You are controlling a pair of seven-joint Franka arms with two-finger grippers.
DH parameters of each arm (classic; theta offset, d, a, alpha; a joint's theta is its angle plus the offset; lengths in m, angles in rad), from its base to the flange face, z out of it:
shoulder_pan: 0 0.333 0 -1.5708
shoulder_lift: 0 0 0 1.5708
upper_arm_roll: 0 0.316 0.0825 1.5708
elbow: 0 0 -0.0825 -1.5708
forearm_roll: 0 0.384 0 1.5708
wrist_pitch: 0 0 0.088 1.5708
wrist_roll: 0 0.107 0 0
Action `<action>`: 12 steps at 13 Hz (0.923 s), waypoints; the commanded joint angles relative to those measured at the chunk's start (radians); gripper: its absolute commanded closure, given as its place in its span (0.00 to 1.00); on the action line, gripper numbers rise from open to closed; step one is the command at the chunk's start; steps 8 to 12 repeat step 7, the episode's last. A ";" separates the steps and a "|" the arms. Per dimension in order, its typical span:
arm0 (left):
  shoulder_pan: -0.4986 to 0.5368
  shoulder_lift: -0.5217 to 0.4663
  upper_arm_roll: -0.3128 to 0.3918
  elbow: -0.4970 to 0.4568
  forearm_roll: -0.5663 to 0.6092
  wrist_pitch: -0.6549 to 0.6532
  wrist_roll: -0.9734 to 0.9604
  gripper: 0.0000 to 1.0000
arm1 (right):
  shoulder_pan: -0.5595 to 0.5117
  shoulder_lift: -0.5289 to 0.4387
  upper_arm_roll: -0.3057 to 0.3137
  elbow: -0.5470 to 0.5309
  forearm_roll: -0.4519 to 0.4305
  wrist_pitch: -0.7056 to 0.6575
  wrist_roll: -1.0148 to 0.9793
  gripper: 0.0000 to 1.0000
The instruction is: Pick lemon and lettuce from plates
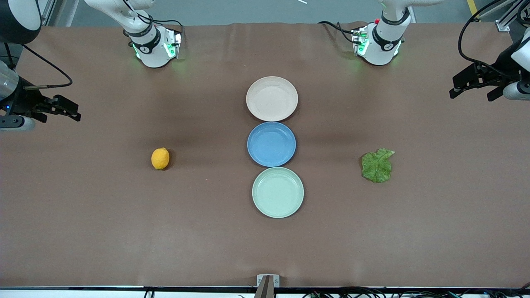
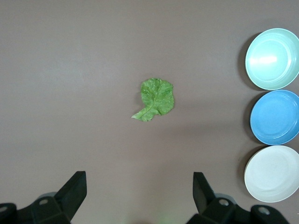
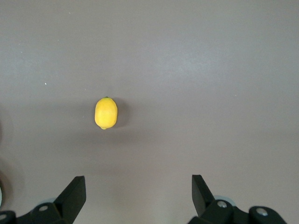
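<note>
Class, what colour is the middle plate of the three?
Blue; the middle plate shows best in the front view.

We see the yellow-orange lemon [image 1: 160, 159] lying on the bare surface [image 1: 124, 215] toward the right arm's end, and the crinkled green lettuce [image 1: 377, 166] flat toward the left arm's end. The beige-pink plate [image 1: 272, 98] and the mint plate [image 1: 278, 192], nearer the front camera, both sit empty midway between them.
</note>
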 commanded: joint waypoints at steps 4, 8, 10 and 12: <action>0.000 0.008 -0.005 0.016 0.022 -0.011 0.012 0.00 | -0.011 -0.057 0.006 -0.073 0.014 0.023 0.004 0.00; 0.002 0.008 -0.003 0.016 0.022 -0.011 0.012 0.00 | -0.011 -0.064 0.006 -0.073 0.034 0.031 0.004 0.00; 0.002 0.008 -0.003 0.016 0.022 -0.011 0.012 0.00 | -0.011 -0.064 0.006 -0.073 0.034 0.031 0.004 0.00; 0.002 0.008 -0.003 0.016 0.022 -0.011 0.012 0.00 | -0.011 -0.064 0.006 -0.073 0.034 0.031 0.004 0.00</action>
